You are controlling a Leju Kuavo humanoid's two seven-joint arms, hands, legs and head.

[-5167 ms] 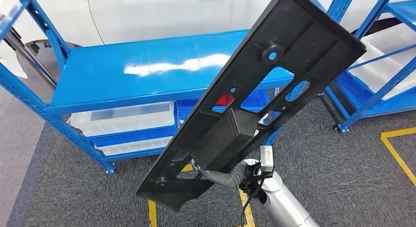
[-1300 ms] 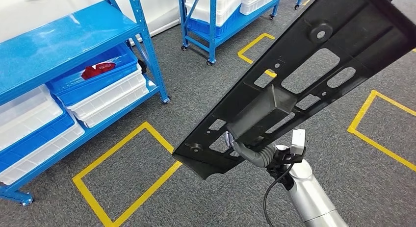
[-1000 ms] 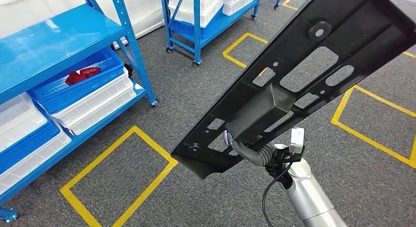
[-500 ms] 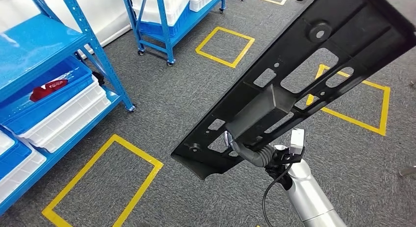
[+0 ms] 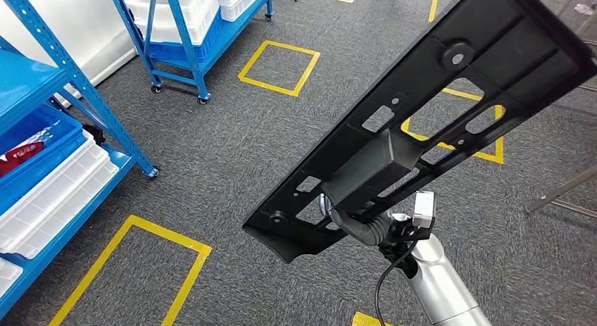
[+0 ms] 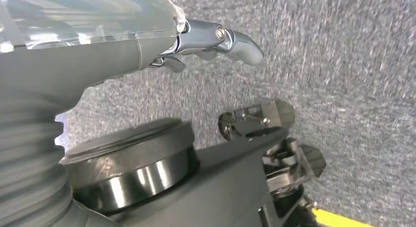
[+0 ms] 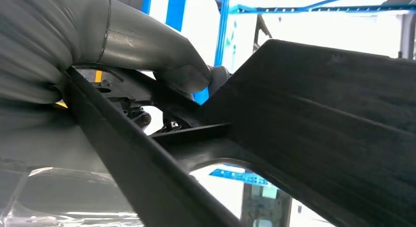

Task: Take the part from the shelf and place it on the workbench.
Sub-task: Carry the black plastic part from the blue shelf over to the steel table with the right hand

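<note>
Head view shows the long flat black plastic part with holes cut in it up in the air over the grey carpet floor. The right hand holds it from below, near its lower end. In the right wrist view, the thick grey thumb presses on the part's black rim, so this hand is pinching the part.

The part tilts up and away, with its far end high and its near end low.

The left hand hangs down over the carpet. Its fingers are a little curled and apart, and it holds nothing.

A blue metal shelf with white and blue bins stands at the left edge of the floor. Yellow tape squares mark the carpet. No workbench is in sight yet, so the part is off the shelf but not yet put down.

The part is long and held only near one end. I think it could tip or slip out of the hand, because the heavy far end pulls on it. The far end could also bump a shelf post if the robot turns close to one.
</note>
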